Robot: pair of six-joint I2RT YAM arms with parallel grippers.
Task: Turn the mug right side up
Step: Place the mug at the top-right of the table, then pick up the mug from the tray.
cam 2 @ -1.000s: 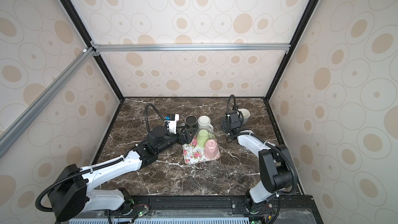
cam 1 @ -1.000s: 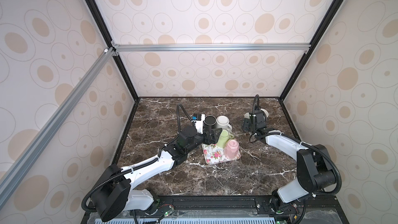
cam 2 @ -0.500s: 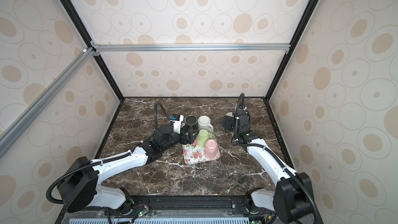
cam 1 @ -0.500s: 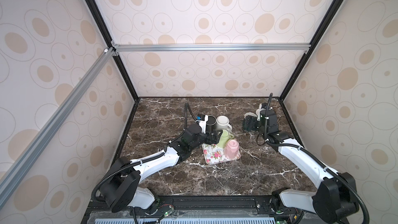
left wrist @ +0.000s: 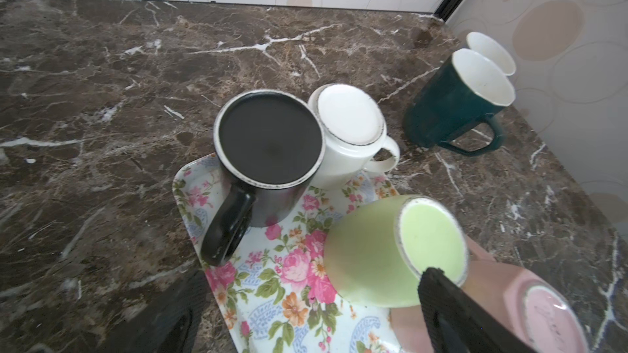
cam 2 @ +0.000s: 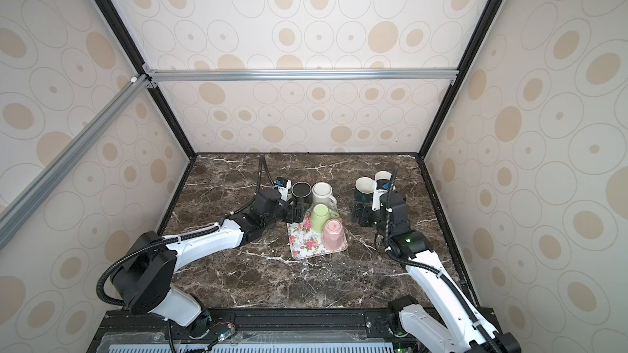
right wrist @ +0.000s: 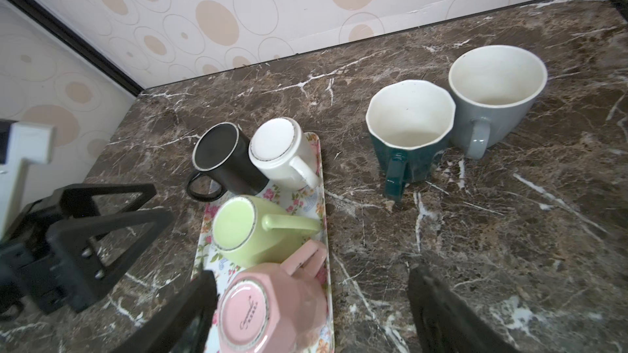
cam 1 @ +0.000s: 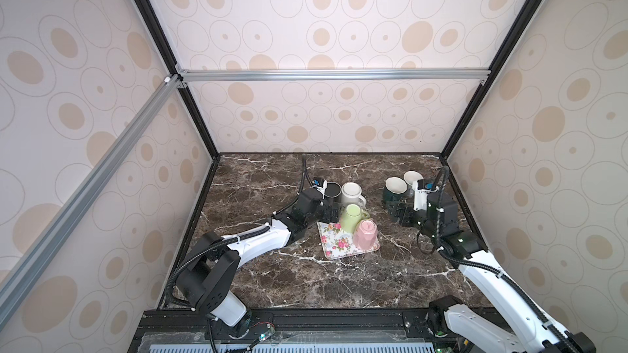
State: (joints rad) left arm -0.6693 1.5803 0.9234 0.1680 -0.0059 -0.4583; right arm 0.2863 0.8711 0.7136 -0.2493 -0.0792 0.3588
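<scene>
Left gripper (cam 1: 331, 213) spread, empty, beside inverted black mug (left wrist: 268, 137) at tray (left wrist: 272, 286) far end. Right gripper (cam 1: 398, 214) spread, empty, near upright teal mug (right wrist: 424, 161). Advise: straddle black mug body, avoid adjacent white mug (left wrist: 346, 120), lift before rotating.

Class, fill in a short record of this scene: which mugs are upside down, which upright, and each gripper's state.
Upside down: black mug, white mug, green mug, pink mug
Where: on or at the floral tray
Upright: dark green mug, grey mug, side by side on the table
Left gripper: open, empty, by black mug
Right gripper: open, empty, by dark green mug
</scene>
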